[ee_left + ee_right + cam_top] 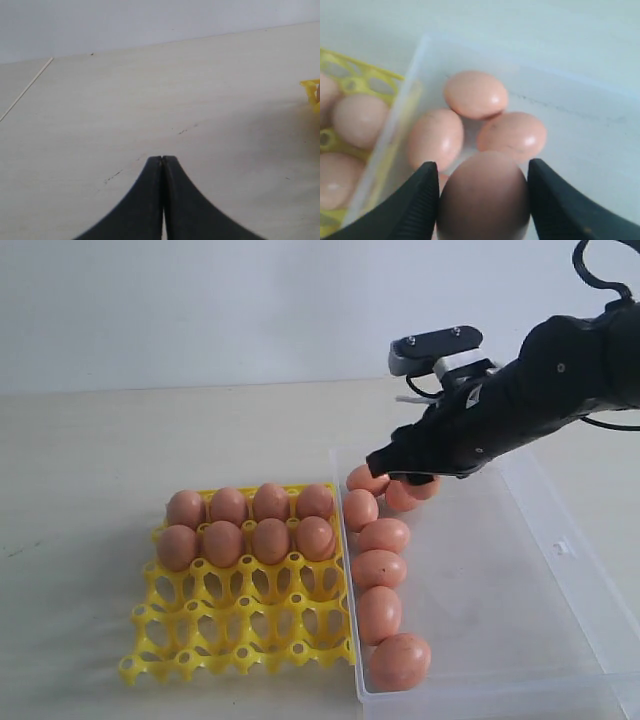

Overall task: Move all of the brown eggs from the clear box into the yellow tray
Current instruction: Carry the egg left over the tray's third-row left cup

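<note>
- Eight brown eggs (250, 522) in yellow tray (240, 645), 12 o'clock rows.
- Clear box (520, 630) at tray's 3 o'clock; loose eggs (380, 568) along its 9 o'clock wall.
- Right gripper (481, 170): jaws wide, clamped on an egg (484, 202) at box's 11 o'clock corner.
- Left gripper (163, 159): jaws pressed together, empty.

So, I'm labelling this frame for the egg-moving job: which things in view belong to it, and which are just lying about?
Part of the job:
brown eggs, eight already in the yellow tray, the rest in the clear box
right gripper, closed around one egg over the box

Not in use:
left gripper, shut, over the table, away from the eggs
</note>
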Available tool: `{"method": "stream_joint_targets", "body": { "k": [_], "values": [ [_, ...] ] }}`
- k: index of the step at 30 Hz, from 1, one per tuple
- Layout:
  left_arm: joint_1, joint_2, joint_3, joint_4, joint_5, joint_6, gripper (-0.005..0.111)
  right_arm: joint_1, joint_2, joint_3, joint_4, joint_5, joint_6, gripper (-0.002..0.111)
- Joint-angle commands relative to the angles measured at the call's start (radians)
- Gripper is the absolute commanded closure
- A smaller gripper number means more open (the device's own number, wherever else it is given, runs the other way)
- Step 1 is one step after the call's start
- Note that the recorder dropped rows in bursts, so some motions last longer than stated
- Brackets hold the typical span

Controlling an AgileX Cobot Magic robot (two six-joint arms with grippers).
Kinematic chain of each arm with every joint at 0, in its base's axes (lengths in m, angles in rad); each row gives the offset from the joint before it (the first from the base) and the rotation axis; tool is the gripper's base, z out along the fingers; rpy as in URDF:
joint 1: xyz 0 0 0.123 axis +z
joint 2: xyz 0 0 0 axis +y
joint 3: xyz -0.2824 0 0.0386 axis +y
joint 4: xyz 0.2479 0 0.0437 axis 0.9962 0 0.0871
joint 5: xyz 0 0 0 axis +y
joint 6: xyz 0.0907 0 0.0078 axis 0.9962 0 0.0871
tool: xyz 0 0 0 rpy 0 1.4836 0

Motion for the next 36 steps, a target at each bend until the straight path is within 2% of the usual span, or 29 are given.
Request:
{"method": "stream_joint_targets", "body": {
  "k": [1,7,15,19,27,36],
  "values": [
    [-0.005,0.001,-0.004,0.000,-0.009,-0.003,0.107,0.096,-0.079,0.068,0.111,-0.125,-0.071,0.108],
    [-0.005,0.001,-0.004,0.000,-0.009,-0.003,0.107,0.289,-0.087,0.074,0.201,-0.245,-0.123,0.108],
    [-0.005,0.001,-0.004,0.000,-0.009,-0.003,0.107,0.511,-0.021,0.074,0.201,-0.495,-0.126,0.108],
    [-0.005,0.001,-0.004,0.000,-0.009,-0.003,0.107,0.544,0.053,0.072,0.201,-0.558,-0.126,0.108],
    [-0.005,0.001,-0.004,0.000,-0.009,-0.003,0.107,0.546,0.179,0.020,0.203,-0.670,-0.108,0.108],
    [-0.005,0.001,-0.004,0.000,-0.009,-0.003,0.107,0.552,0.250,-0.071,0.200,-0.627,-0.041,0.108]
  ]
}}
